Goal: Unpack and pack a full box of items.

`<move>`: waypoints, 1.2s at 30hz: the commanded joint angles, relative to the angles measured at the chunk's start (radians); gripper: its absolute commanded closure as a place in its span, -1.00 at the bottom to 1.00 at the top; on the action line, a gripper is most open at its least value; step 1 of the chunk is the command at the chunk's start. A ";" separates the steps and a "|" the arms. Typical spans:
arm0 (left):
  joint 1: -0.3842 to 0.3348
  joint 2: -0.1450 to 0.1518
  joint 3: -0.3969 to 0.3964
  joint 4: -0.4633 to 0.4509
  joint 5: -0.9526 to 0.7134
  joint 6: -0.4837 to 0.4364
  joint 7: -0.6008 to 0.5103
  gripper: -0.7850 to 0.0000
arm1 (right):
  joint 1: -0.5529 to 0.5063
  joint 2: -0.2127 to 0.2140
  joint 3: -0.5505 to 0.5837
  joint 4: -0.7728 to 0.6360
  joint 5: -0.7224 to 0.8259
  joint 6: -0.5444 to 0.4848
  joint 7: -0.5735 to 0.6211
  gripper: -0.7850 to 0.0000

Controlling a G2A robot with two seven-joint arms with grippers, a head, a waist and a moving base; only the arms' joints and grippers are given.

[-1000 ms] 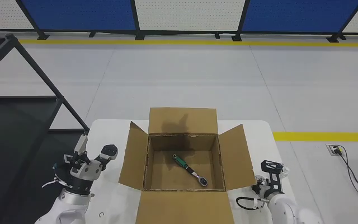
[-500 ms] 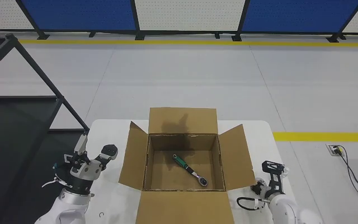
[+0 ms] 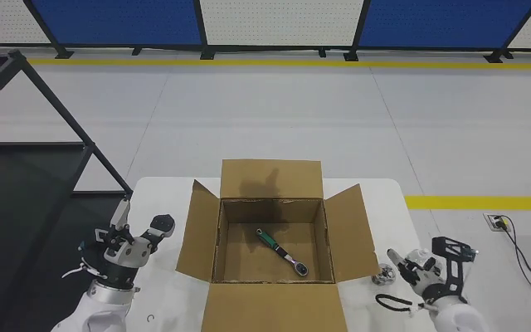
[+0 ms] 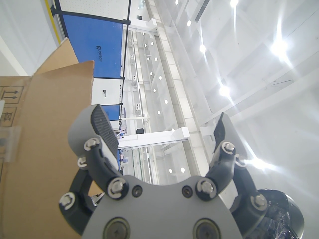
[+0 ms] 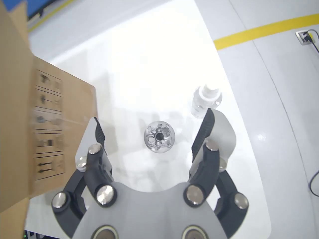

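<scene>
Near left of the table point(image 3: 158, 286): your left gripper point(image 4: 160, 119) is tilted up toward the ceiling, jaws spread wide and holding nothing, with a cardboard flap of the box point(image 3: 270, 286) just beside it. Near right: your right gripper point(image 5: 154, 123) looks down at the tabletop, jaws likewise apart and empty. Under the gap between them lies a small openwork metal ball point(image 5: 159, 140), touching neither finger. Just past it is a white bottle point(image 5: 206, 95) that seems to stand upright, though one finger cuts off its lower part, so note this as unconfirmed. The box sits mid-table between the arms, all four flaps folded outward; printed handling marks on its right side include a readable pair of arrows. On the box floor lies the ratchet wrench point(image 3: 280, 251), slim, with a green grip and a bare metal shaft and head. Its long axis runs diagonally: head toward the near right corner, grip toward the far left. The far wall's inner face lies in shadow.
</scene>
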 commanded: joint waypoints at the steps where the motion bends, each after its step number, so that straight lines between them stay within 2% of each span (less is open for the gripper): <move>1: -0.001 0.000 0.002 -0.003 0.003 0.001 -0.002 -1.00 | -0.049 -0.002 0.018 -0.099 0.053 -0.023 -0.058 -1.00; 4: -0.003 0.000 0.004 -0.007 0.004 0.002 -0.005 -1.00 | -0.102 -0.003 0.025 -0.205 0.129 -0.101 -0.133 -1.00; 8: -0.002 0.000 0.006 -0.009 0.006 0.000 -0.006 -1.00 | -0.071 0.005 -0.023 -0.205 0.172 -0.309 -0.172 -1.00; 12: 0.006 0.000 0.000 -0.015 -0.003 -0.011 -0.003 -1.00 | 0.029 0.015 -0.151 -0.205 0.095 -0.393 -0.070 -1.00; 16: 0.022 0.000 -0.020 -0.016 -0.019 -0.030 0.007 -1.00 | 0.168 0.017 -0.320 -0.190 0.010 -0.367 0.115 -1.00; 22: 0.056 -0.002 -0.055 -0.021 -0.052 -0.062 0.021 -1.00 | 0.484 -0.001 -0.540 0.084 0.018 -0.294 0.319 -1.00; 27: 0.083 -0.003 -0.084 -0.024 -0.077 -0.083 0.026 -1.00 | 0.725 -0.027 -0.661 0.382 0.059 -0.241 0.426 -1.00; 32: 0.103 -0.004 -0.107 -0.026 -0.097 -0.097 0.026 -1.00 | 0.904 -0.059 -0.757 0.715 0.105 -0.218 0.440 -1.00; 36: 0.113 -0.004 -0.126 -0.028 -0.108 -0.100 0.027 -1.00 | 0.987 -0.086 -0.840 0.916 0.096 -0.207 0.431 -1.00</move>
